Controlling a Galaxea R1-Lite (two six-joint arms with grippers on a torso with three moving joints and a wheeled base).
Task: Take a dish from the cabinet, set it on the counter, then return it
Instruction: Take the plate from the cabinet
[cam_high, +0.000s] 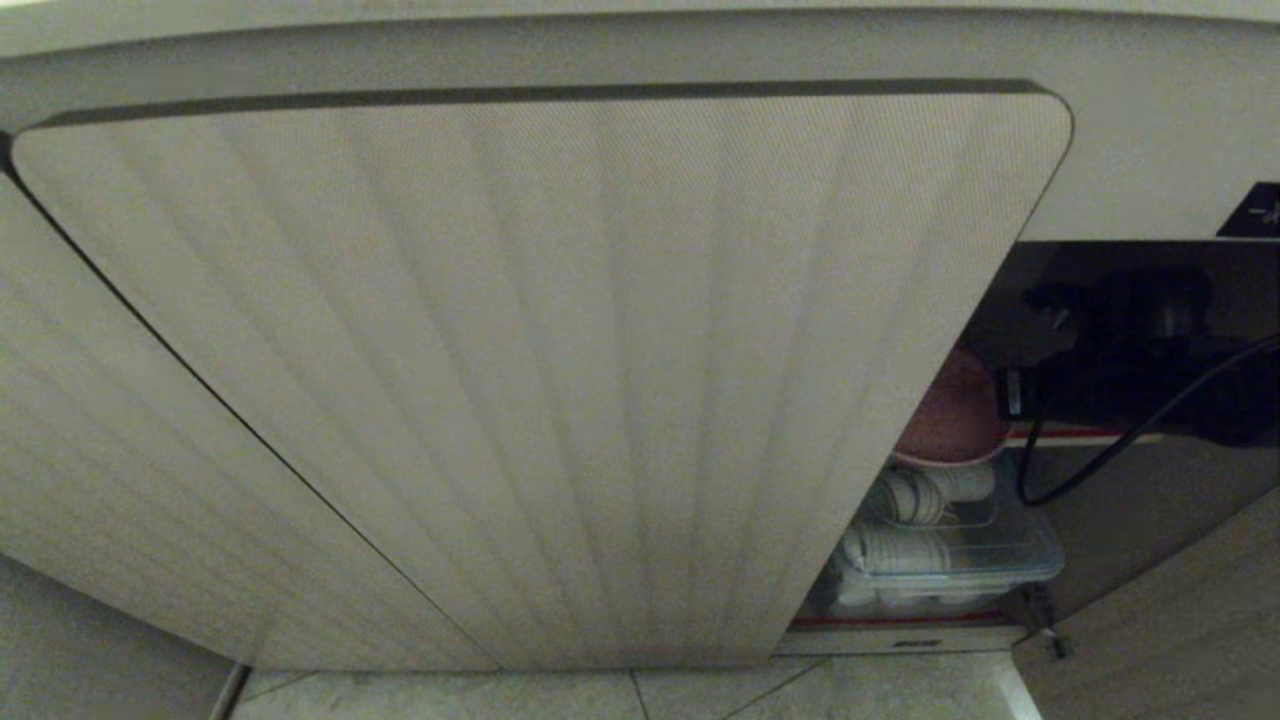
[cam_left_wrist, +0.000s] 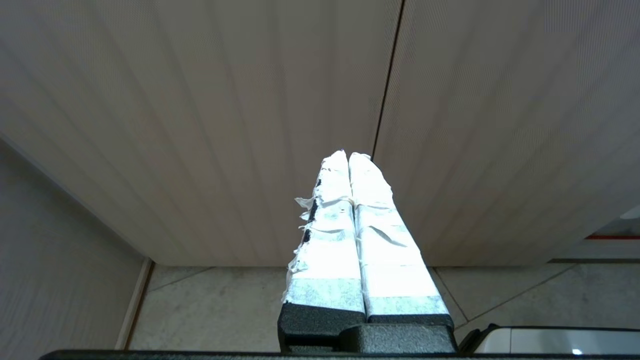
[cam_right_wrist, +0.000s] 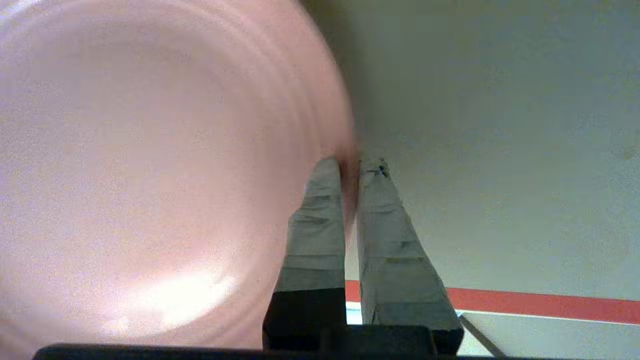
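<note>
The dish (cam_high: 950, 420) is a pink plate standing on edge inside the cabinet, seen through the gap beside the fluted door (cam_high: 550, 380). In the right wrist view the dish (cam_right_wrist: 150, 175) fills about the left half of the picture. My right gripper (cam_right_wrist: 350, 162) is shut on its rim, one taped finger on each face. In the head view the black right arm (cam_high: 1130, 340) reaches into the dark cabinet opening above the red-edged shelf (cam_high: 1070, 434). My left gripper (cam_left_wrist: 348, 154) is shut and empty, parked in front of the closed fluted doors (cam_left_wrist: 200, 125). The counter is out of view.
Below the dish a clear plastic box (cam_high: 940, 560) holds white striped dishes. A black cable (cam_high: 1130, 445) loops down from the right arm. An open door panel (cam_high: 1160, 620) stands at the lower right. Tiled floor (cam_high: 700, 695) runs along the cabinet's foot.
</note>
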